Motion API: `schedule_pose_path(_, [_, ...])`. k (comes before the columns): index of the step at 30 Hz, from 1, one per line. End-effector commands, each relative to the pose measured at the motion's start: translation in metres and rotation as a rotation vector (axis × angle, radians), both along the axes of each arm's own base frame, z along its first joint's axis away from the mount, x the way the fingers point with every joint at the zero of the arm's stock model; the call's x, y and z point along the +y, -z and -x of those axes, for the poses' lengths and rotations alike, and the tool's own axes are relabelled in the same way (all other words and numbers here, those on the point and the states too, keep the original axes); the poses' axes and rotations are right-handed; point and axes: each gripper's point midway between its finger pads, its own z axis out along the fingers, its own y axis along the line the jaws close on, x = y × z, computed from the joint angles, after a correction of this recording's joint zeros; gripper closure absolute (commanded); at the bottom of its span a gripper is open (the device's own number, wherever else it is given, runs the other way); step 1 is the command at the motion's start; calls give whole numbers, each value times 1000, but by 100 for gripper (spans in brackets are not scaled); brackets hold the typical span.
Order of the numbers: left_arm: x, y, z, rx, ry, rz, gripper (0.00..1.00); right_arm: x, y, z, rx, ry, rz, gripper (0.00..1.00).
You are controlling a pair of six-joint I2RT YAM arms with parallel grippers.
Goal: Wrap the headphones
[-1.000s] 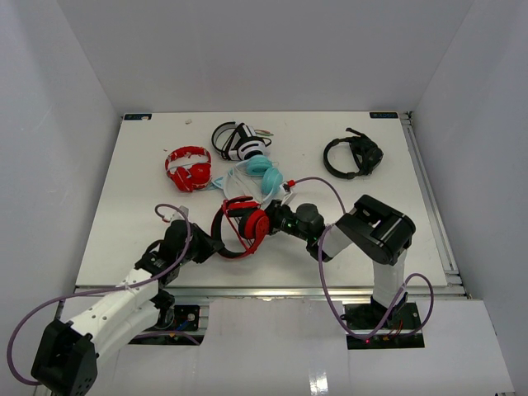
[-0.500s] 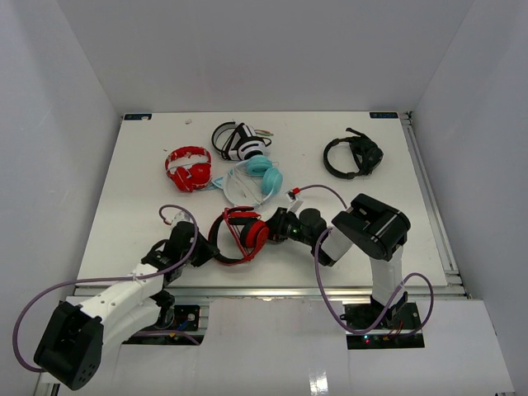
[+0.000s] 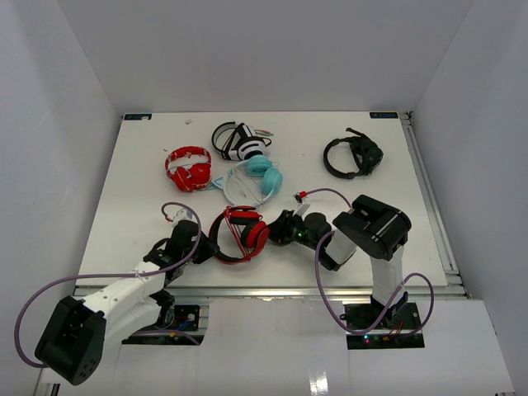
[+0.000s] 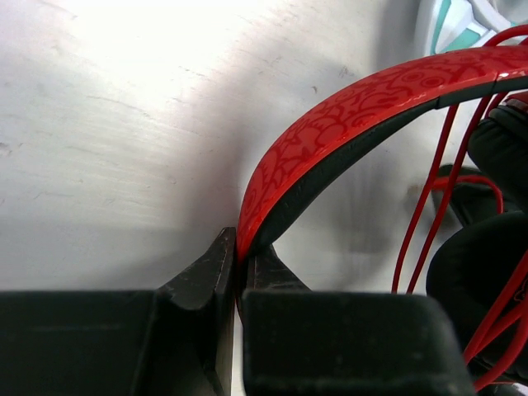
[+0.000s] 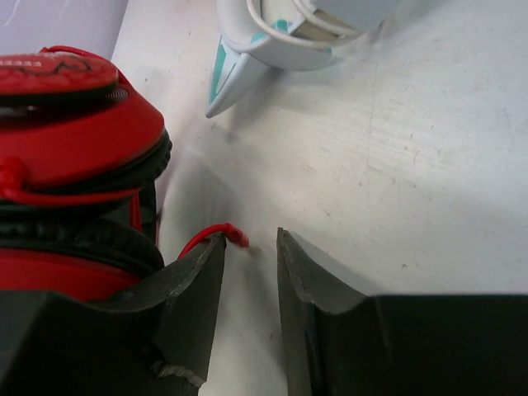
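Headphones (image 3: 239,233): lying on the table (image 3: 148,190) near its front edge.
Headband (image 4: 346,115): arching, red-patterned over black lining.
Ear cups (image 5: 66,124): showing red shells, black pads.
Cable (image 4: 429,206): looping in thin red strands beside the cups.

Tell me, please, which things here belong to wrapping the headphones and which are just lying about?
Job:
large red-and-black over-ear headphones with thin red cable
left claw, clamped on their headband
right claw, open beside the cable end

Lying about:
small all-red headphones
white-and-black headphones
pale turquoise-and-white headphones
black headset
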Motion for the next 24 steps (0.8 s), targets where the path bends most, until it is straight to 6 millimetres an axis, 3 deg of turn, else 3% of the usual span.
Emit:
schedule_pose_path(1, [1, 12, 11, 38, 72, -54, 100, 4, -127, -27, -417, 57, -359, 56])
schedule_pose_path(9, [-6, -5, -1, 0, 76, -44, 100, 11, -123, -25, -392, 21, -371, 55])
schedule_pose_path(15, [-7, -1, 1, 15, 115, -74, 100, 2, -122, -31, -410, 59, -349, 55])
schedule_pose_path(18, [-10, -1, 2, 7, 154, -94, 100, -13, -121, -39, -404, 121, -335, 55])
schedule_pose_path(24, [-8, 6, 7, 28, 162, -142, 100, -70, -117, -65, -368, 322, -306, 50])
